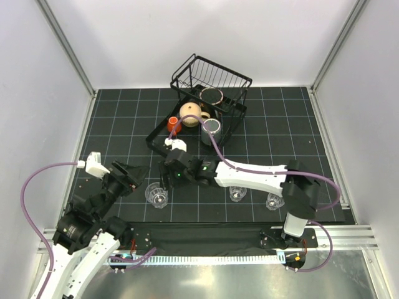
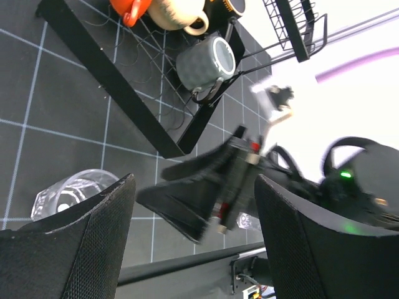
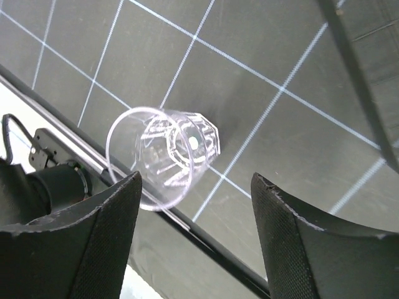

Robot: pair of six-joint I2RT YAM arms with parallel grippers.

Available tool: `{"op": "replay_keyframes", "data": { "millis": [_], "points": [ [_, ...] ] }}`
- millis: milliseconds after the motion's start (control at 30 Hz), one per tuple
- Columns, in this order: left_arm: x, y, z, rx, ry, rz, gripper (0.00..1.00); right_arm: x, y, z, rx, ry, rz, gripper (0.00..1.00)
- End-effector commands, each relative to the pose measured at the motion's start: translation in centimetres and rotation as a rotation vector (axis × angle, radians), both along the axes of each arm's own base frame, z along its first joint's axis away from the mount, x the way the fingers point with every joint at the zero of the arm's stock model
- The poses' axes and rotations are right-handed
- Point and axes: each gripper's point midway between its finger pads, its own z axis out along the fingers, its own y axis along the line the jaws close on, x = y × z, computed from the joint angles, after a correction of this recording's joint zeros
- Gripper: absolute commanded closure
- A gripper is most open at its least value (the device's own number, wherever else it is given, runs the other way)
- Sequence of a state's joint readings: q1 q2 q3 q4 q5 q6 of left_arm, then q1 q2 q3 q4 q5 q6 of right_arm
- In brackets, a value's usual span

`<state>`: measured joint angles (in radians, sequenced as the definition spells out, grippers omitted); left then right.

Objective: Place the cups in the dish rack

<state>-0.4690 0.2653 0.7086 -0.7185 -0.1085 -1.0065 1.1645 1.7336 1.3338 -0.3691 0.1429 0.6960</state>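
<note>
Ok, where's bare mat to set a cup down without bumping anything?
The black gridded mat is bare left of the black wire dish rack, up to the wall, and likewise on the rack's right. The near strip is crowded: three clear glass tumblers, the left hand and the right arm.

Black mat (image 1: 124, 118), white grid lines, fills centre of frame. White walls (image 1: 187, 31) on 3 sides. Bare metal sheet (image 1: 249, 280) along bottom edge.

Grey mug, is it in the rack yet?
Yes, in. The grey mug stands upright on the dish rack, on its lower frame beside the beige teapot.
</note>
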Motion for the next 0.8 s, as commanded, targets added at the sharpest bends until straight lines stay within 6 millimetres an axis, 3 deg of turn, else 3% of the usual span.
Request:
{"op": "replay_keyframes", "data": {
  "millis": [0,200,300,467,767],
  "points": [
    [-0.3,0.4,0.9,0.010,-0.011,0.007,0.25,-0.1,2.4,1.1,0.065,0.014,-0.009,0.30],
    [-0.5,0.0,0.9,0.001,-0.009,-0.014,0.23,-0.9,3.5,-1.9,0.014,0.053,0.008,0.41],
    [-0.6,-0.2,1.3,0.005,-0.010,-0.033,0.20,-1.3,3.8,-2.8,0.009,0.063,0.024,0.51],
    [-0.9,-0.6,2.2,0.003,-0.002,-0.058,0.17,-1.7,4.5,-2.9,0.039,0.068,0.051,0.61],
    [-0.9,-0.5,2.2,0.003,0.034,-0.049,0.16,-1.2,5.2,-1.8,0.064,0.024,0.067,0.80]
  ]
}}
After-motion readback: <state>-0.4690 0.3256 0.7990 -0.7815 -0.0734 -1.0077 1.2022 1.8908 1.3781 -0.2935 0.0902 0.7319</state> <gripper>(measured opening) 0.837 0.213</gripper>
